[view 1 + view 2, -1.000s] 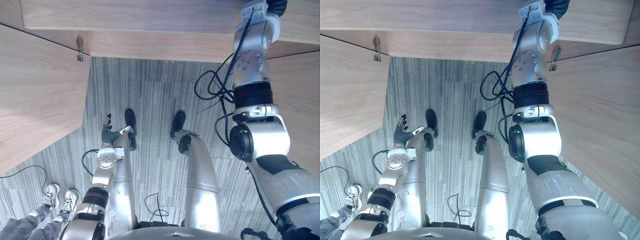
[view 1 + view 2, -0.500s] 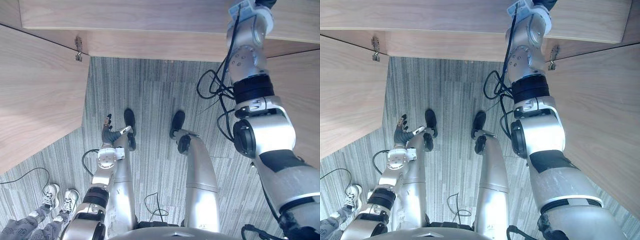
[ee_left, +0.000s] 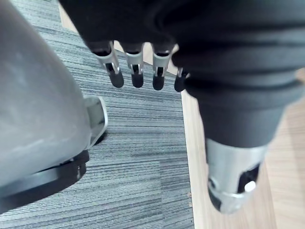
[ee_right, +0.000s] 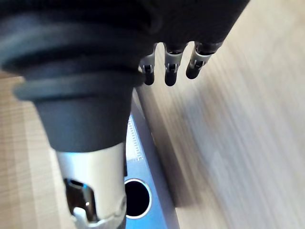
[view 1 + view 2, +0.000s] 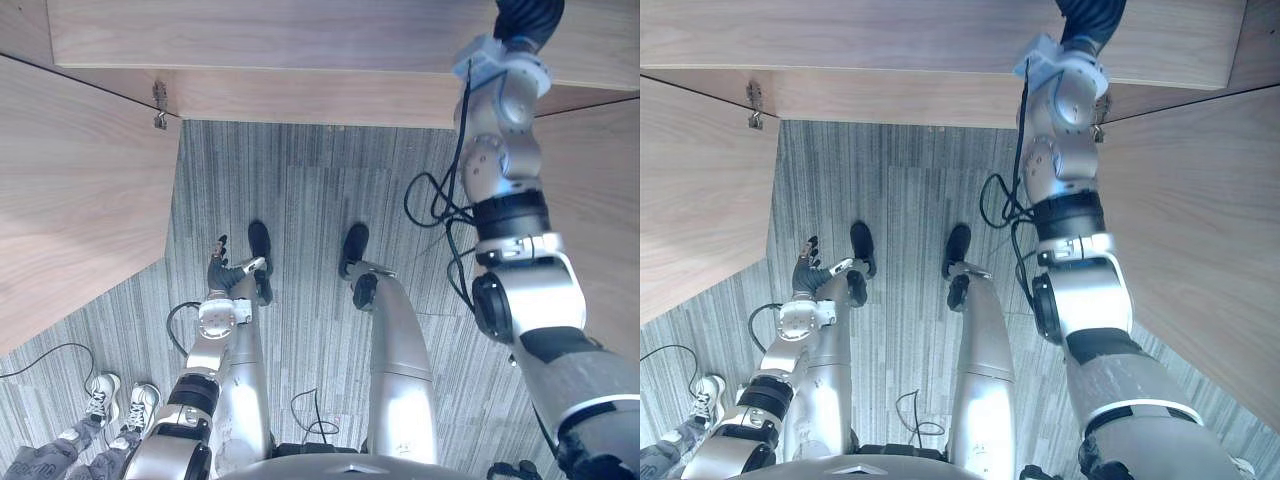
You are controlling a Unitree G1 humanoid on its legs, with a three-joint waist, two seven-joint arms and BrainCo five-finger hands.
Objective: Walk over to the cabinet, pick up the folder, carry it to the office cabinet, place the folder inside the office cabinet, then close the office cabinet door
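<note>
Folder [image 4: 155, 210]: blue-grey, with a narrow spine that has a round finger hole. It shows in the right wrist view, its spine running between two pale wood surfaces inside the cabinet [image 5: 300, 95].

Right hand [image 4: 170, 67]: the arm is raised and reaches over the cabinet's front board, and the eye views show the hand's dark ribbed cover at the top edge. In its own wrist view the fingers [image 4: 196, 67] hang straight and loose in a row over the wood beside the folder, not curled round anything. The thumb [image 4: 93, 191] lies on the other side, in front of the spine and just beside the finger hole. Whether the thumb touches the folder cannot be told.

Left hand [image 5: 218, 265]: hangs low beside the leg, well apart from the cabinet. Its fingers [image 3: 136, 71] are straight and relaxed and hold nothing, with carpet below them.

Cabinet: pale wood.
- Left door panel [image 5: 70, 200]: stands swung open.
- Right door panel [image 5: 1200, 260]: stands swung open.
- Metal hinge [image 5: 160, 105]: sits at the upper corner of the left panel.

Carpet [image 5: 300, 190]: grey with fine stripes. It covers the floor between the two door panels.

Person: white shoes [image 5: 110, 395] and grey trouser legs, standing on the carpet at the robot's left, near the left door panel.
</note>
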